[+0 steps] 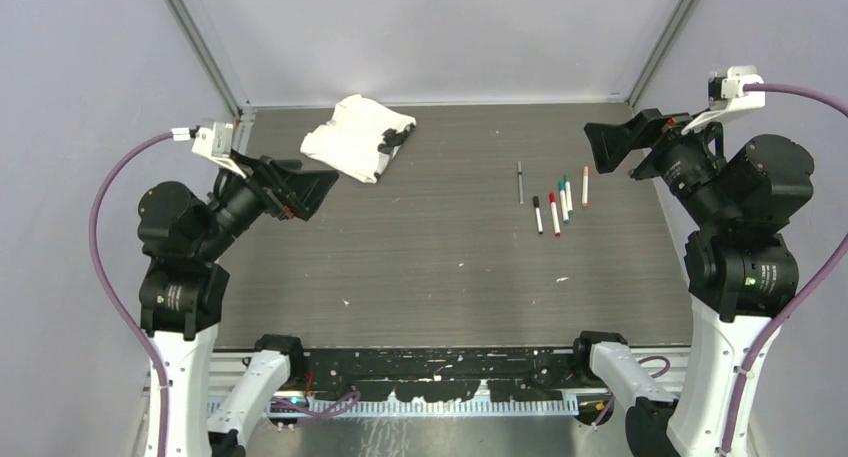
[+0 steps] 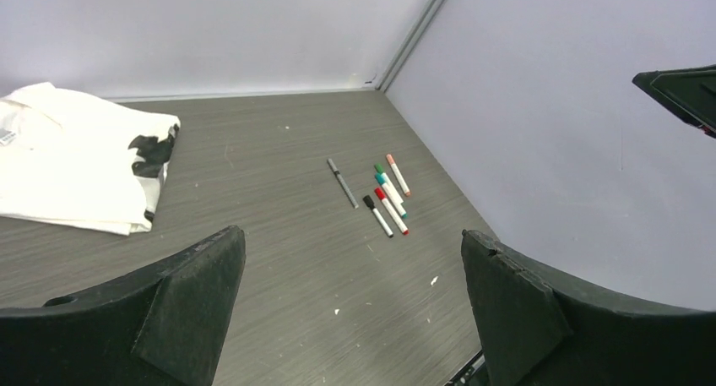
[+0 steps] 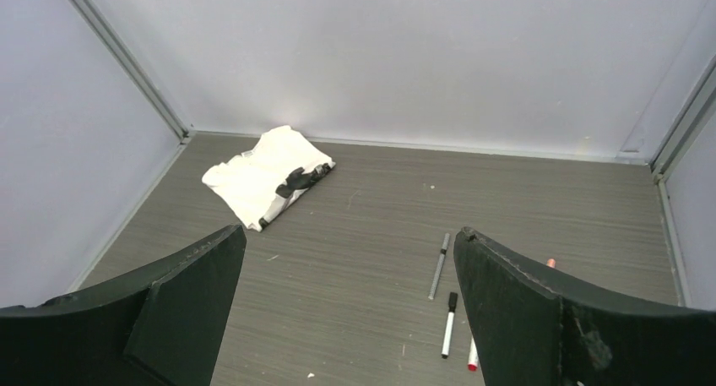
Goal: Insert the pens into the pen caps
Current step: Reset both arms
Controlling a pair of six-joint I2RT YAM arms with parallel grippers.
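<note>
Our left jaws and right jaws both gape wide, holding nothing, above the desk's (image 1: 420, 267) side edges. The pens (image 1: 554, 215) lie clustered toward the right edge, nearer the right jaws.

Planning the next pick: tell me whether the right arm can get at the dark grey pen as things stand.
Probably yes. The dark grey pen lies flat on the table, apart from the other pens, with nothing on it. The right gripper hangs open and would only have to pass over those pens.

no legible text, white print on right arm joint (image 1: 765, 274) too blurred
</note>
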